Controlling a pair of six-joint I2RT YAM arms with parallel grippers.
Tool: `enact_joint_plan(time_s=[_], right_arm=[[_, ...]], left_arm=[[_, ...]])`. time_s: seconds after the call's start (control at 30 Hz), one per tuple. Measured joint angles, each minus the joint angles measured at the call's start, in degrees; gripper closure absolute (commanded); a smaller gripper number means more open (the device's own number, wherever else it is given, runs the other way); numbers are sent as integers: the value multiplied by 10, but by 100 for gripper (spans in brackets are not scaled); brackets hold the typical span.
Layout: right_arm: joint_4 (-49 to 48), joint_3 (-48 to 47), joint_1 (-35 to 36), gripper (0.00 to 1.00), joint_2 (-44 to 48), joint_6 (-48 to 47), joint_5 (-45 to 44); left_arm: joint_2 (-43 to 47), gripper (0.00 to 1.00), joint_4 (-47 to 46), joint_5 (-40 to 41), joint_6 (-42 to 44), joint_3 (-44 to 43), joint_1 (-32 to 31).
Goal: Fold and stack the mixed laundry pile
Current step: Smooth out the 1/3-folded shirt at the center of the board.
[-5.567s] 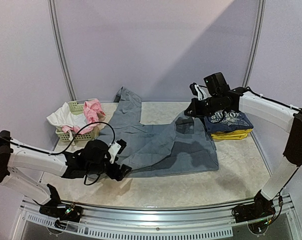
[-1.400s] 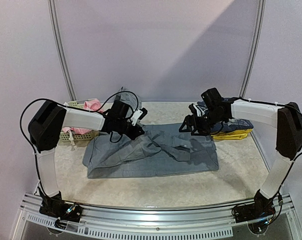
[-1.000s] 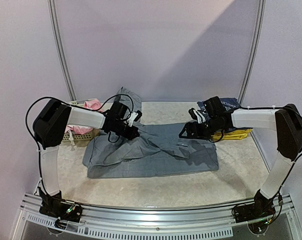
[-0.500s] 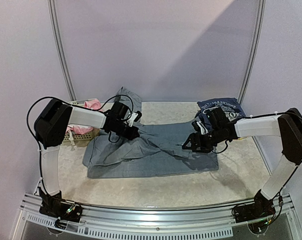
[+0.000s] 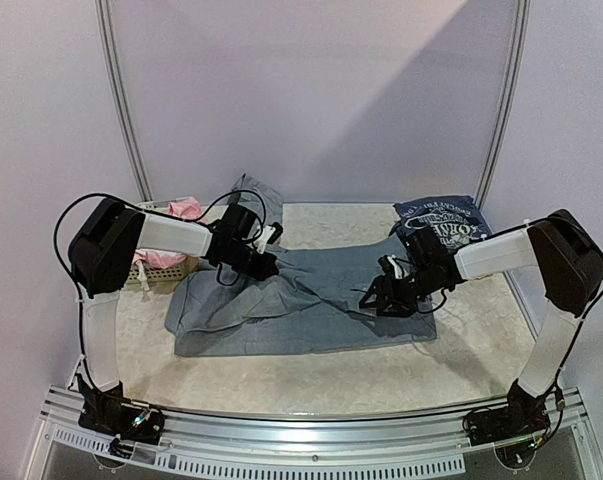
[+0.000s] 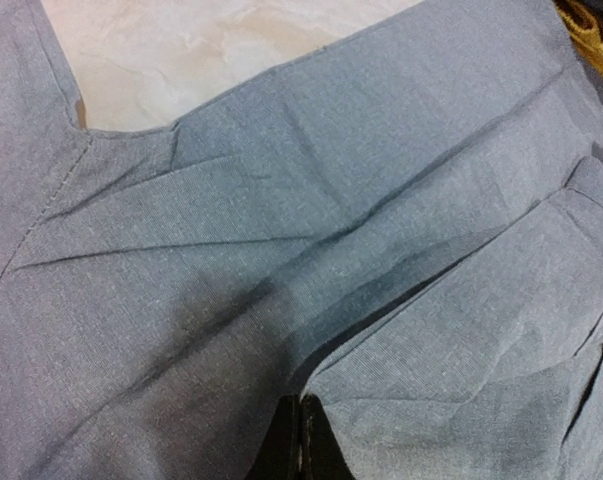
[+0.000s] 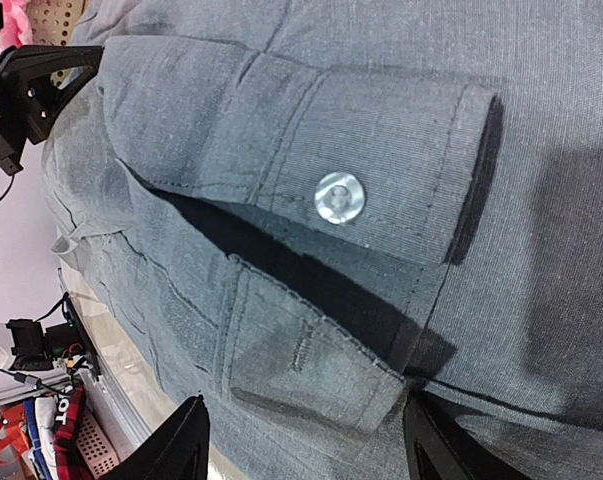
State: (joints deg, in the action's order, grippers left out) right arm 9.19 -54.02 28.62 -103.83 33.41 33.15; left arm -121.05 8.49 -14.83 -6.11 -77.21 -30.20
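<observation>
Basket: a pale-green lattice basket stands at about 10 o'clock on the surface, partly behind the left arm.
Pink piece: a pink garment lies heaped in the basket, over its far rim.
Left end effector: the left end effector is low on the upper left part of the grey shirt, at roughly 11 o'clock of the garment.
Left fingers: in the left wrist view the dark fingers are pressed together, and a raised fold of grey cloth runs right up to their tips, so they seem to pinch that fold; the contact itself is hidden.
Grey shirt: spread across the middle of the surface, creased, with one folded layer lying diagonally over the rest. A narrow grey part reaches up to the back wall at 11 o'clock.
Right end effector: the right end effector is down on the shirt near their 3 o'clock edge.
Right fingers: in the right wrist view the fingers stand spread, one on each side of a folded grey flap.
Sleeve cuff: a stitched cuff with a pale button lies just beyond that flap.
Navy printed tee: the navy printed tee lies folded at 2 o'clock on the surface, just beside the shirt's far right corner, with the right arm crossing its near edge.
</observation>
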Motion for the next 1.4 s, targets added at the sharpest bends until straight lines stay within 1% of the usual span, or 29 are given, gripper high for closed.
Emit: enact_joint_plan(time_s=[0.1, 0.2, 0.4, 0.53, 0.57, 0.7, 0.77, 0.87, 0.9, 0.97, 1.03, 1.1, 1.13, 1.17, 1.4], right_arm=[[0, 0, 1, 36, 0, 0, -1], [-3, 0, 2, 46, 0, 0, -1], [-15, -1, 3, 74, -8, 3, 2], [-16, -5, 3, 98, -16, 6, 3], [-16, -6, 3, 100, -16, 6, 3], [-10, -15, 3, 100, -17, 5, 4], [7, -30, 3, 100, -17, 1, 1], [43, -59, 5, 100, -12, -11, -10], [58, -71, 7, 100, -8, -16, -16], [88, -98, 10, 100, 6, -25, -25], [114, -129, 16, 100, 20, -33, -31], [136, -170, 23, 100, 32, -41, -39], [144, -191, 27, 100, 38, -44, -41], [151, -208, 30, 100, 40, -46, -42], [201, -350, 55, 100, 32, -56, -43]], left_arm=[[0, 100, 0, -1, 0, 0, 0], [-1, 100, 0, -2, 0, 0, 0], [-6, 100, 0, -2, 0, 0, 0], [-7, 100, 1, -2, -2, 0, 0], [-7, 100, 1, -2, -2, 0, 0], [-7, 100, 2, -2, -2, 0, 0], [-6, 97, 2, -1, -6, 1, 0], [9, 86, 5, 2, -13, 11, 0], [19, 80, 7, 3, -16, 16, 0], [43, 64, 8, 7, -23, 27, 0], [72, 51, 4, 12, -25, 42, 0], [106, 12, -3, 18, -33, 67, 0], [125, 2, -9, 22, -35, 82, 0], [138, 1, -12, 23, -35, 93, 0], [233, 0, -31, 38, -47, 191, 0]])
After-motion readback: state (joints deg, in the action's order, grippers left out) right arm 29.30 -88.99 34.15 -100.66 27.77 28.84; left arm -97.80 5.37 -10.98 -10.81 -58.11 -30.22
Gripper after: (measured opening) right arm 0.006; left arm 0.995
